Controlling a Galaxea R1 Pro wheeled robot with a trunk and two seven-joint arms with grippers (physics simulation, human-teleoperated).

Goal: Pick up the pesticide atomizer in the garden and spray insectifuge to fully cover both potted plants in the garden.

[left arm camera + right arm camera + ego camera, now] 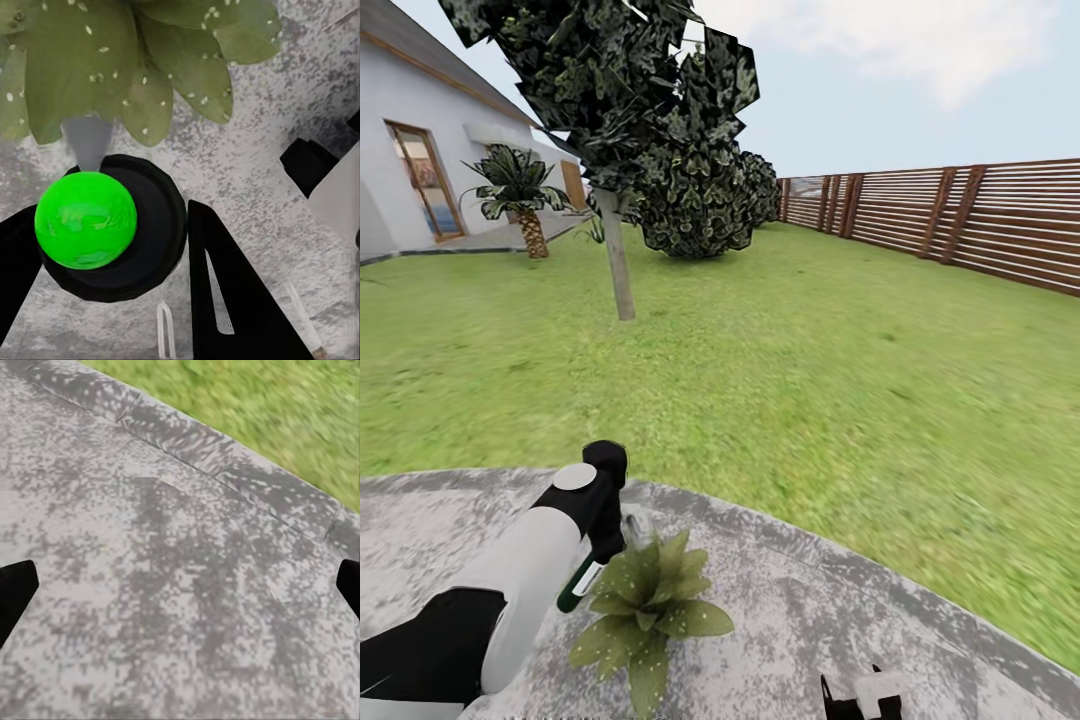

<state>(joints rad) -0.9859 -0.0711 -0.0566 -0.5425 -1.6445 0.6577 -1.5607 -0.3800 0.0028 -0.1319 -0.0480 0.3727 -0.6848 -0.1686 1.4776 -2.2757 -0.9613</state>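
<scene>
Atomizer sits clamped in the left end effector, black fingers on either side of its dark body, green cap facing the wrist camera. Its grey nozzle points straight at the plant, tip just beside the leaves, on the patio. Right end effector hangs spread wide over bare paving.

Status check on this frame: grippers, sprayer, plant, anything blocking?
Left gripper shut on the atomizer, nozzle toward the potted plant. Right gripper open above bare patio. Nothing between nozzle and leaves.
</scene>
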